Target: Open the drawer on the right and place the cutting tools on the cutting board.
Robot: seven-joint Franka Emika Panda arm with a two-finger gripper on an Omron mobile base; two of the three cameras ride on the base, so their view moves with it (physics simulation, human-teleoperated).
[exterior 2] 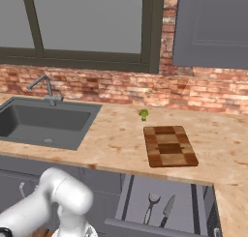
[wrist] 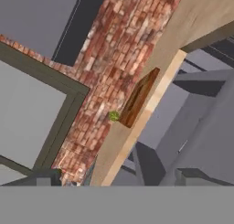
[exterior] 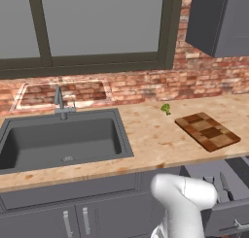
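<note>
drawer (exterior 2: 164, 204) is pulled out under the right end of the counter (exterior 2: 111, 139), grey box interior exposed. in the right base view two things lie inside it, side by side, not touching: a slim scissors-like tool (exterior 2: 151, 207) with small loops at the end nearest the counter, and just to its right a knife (exterior 2: 167, 208) with a pale pointed blade and dark handle. both point roughly front to back. in the left base view the same drawer (exterior: 228, 203) shows at the lower right behind my arm, its silver bar handle (exterior: 238, 225) on the front; contents there are too partial to tell apart.

cutting board (exterior 2: 169, 145) sits flat on the counter directly above and behind the drawer, checker blocks of light and dark brown, nothing on it. broccoli floret (exterior 2: 144, 114) stands on the counter just beyond the board's far left corner, apart from it. the hand view is rolled hard; it catches the board (wrist: 139, 97) edge-on and the floret (wrist: 114, 115) beside it, brick wall behind.

sink (exterior: 61, 142) is well left of the board, basin bare, faucet (exterior: 60, 102) at its back rim.

my fingers: can't tell whether they are spread or closed, tips aren't clear in the hand view.
</note>
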